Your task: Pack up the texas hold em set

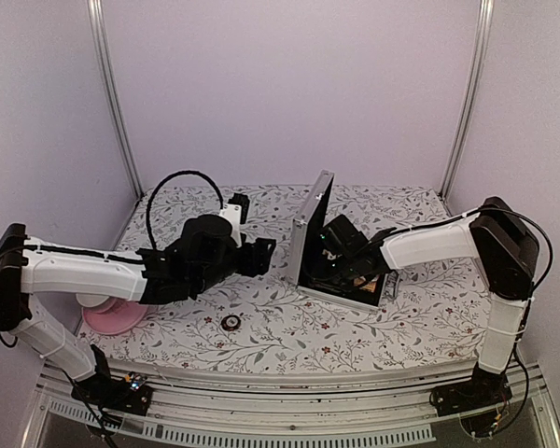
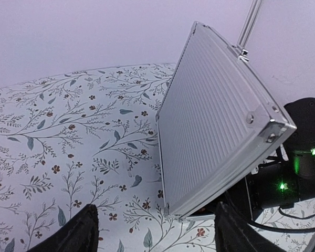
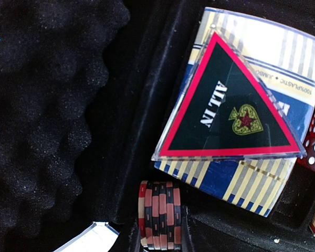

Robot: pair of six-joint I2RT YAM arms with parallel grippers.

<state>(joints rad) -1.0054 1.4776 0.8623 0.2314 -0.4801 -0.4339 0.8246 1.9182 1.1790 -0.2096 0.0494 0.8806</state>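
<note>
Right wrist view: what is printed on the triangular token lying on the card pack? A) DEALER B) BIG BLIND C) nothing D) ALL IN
D: the red-edged black triangular token reads ALL IN in white letters, resting on the striped card pack.

You see a round pink plate (image 1: 107,319), partly hidden, at the near left of the bench (image 1: 289,336) with its white flowered cover; plain lilac walls (image 1: 289,84) stand around.

Soft, even, slightly purple light
</note>
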